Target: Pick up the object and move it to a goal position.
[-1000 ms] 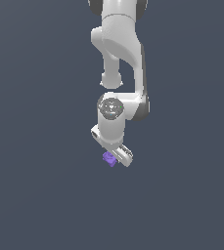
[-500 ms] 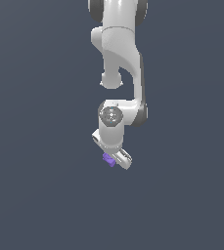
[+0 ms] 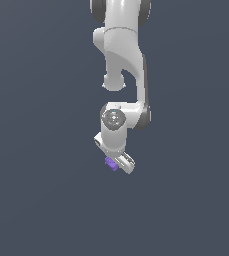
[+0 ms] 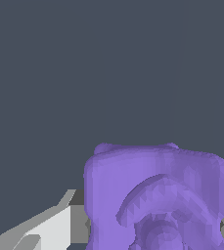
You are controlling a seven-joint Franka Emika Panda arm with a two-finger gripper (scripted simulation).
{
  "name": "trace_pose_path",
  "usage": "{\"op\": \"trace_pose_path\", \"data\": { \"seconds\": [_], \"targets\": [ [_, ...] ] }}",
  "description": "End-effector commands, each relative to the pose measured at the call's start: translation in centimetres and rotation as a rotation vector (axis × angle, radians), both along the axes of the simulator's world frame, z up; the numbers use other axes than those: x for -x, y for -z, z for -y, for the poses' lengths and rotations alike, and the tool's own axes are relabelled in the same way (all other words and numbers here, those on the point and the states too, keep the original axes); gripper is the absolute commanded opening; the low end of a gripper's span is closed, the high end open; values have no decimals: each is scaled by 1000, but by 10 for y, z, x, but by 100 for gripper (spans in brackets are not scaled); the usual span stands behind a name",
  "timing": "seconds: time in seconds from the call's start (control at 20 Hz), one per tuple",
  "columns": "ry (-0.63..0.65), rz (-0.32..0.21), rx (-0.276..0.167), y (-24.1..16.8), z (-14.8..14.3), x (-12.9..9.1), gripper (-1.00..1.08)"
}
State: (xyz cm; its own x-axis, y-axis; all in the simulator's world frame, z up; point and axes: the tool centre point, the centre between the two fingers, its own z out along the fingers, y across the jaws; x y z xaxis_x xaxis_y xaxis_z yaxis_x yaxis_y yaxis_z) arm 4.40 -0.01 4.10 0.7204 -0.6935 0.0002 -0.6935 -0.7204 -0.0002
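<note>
Showing the white arm [image 3: 121, 60] reaching down from the upper edge of the exterior view, its wrist bent so that the gripper [image 3: 117, 164] points at the plain dark grey ground [image 3: 41, 200]. The purple object [image 3: 111, 164] sits at the gripper's tip, half hidden by the white hand body, only its side toward the exterior view's left being exposed. In the wrist view the object [image 4: 155, 195] fills the lower middle of the picture as a lumpy block with a rounded knob and a curved ridge on its near face. A pale finger [image 4: 45, 227] lies against one flank of the block; the opposite finger is almost wholly hidden behind the block, with only a grey sliver at the frame's edge. The fingers appear closed onto the object, holding it between them. Around the arm the ground is uniform and featureless, and whether the object touches it cannot be told from either view.
</note>
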Motion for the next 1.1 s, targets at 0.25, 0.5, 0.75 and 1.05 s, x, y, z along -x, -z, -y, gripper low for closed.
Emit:
{"op": "trace_pose_path", "data": {
  "seconds": [0.25,0.5,0.75,1.05],
  "targets": [
    [0,0,0,-11,3,1,-100],
    [0,0,-1,-38,10,2,-100],
    [0,0,-1,-82,22,4,-100],
    [1,0,-1,-152,41,6,-100]
  ]
}}
